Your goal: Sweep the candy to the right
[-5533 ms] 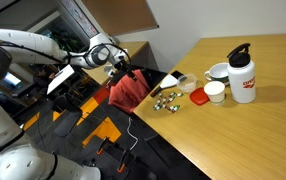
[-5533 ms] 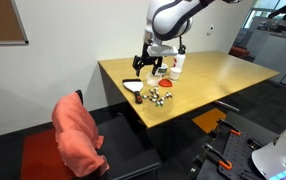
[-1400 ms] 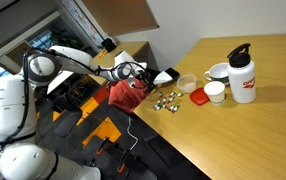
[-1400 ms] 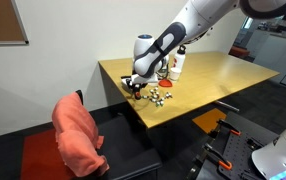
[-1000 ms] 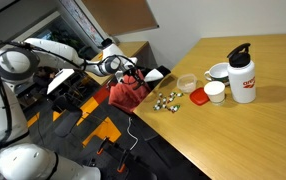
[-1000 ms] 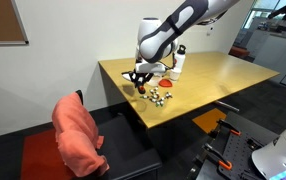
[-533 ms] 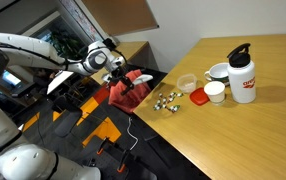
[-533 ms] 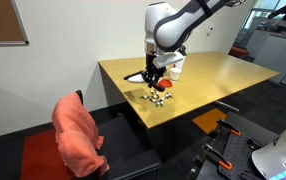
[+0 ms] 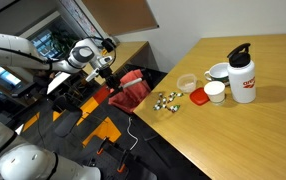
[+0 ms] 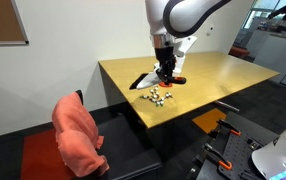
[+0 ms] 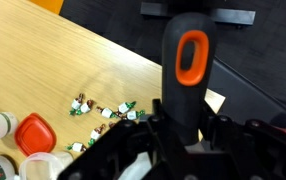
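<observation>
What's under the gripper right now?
Wrist view shows the wooden table with the candy scattered left of the black handle; the handle covers whatever lies directly behind it.

The tabletop [image 11: 43,60] is pale wood grain, smooth with a soft sheen. The candy [image 11: 103,113] has crinkled, shiny wrappers. The red lid [image 11: 33,133] looks like glossy plastic. The handle [image 11: 188,105] is matt black with an orange inset; the red cloth [image 10: 76,135] looks soft and matt
</observation>
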`<state>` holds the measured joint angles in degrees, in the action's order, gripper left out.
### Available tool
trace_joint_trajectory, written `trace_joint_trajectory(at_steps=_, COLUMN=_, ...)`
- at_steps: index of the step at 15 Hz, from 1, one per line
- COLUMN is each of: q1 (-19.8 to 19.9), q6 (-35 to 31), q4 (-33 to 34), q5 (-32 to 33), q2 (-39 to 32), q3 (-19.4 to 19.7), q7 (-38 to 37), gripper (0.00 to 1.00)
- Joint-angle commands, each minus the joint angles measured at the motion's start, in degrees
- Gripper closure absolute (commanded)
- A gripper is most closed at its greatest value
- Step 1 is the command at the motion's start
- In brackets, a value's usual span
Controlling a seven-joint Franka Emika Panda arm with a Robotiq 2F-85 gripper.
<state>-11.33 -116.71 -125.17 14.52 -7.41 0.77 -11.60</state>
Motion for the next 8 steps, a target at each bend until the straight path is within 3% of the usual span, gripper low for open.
trace_joint_trajectory(at_steps=1, q1=1.93, q6=0.19, q4=0.12, q5=0.19, q2=-0.12, q3=-2.11, q7=-0.18, gripper=0.63)
trace_joint_trajectory(at_steps=4, q1=2.24, q6=0.14, q4=0.12, q5=0.19, q2=-0.55, q3=-2.09, q7=-0.18, gripper=0.63)
trace_joint_trajectory(at_steps=5, q1=2.01, q6=0.65, q4=1.28, q5=1.9, q2=-1.85, q3=-1.97, q7=-1.52, gripper=0.88)
trace_joint_trajectory(at_steps=8, q1=1.23, q6=2.7, q4=3.81, q5=11.6, q2=-3.06, q3=-2.08, q7=0.37, gripper=0.88)
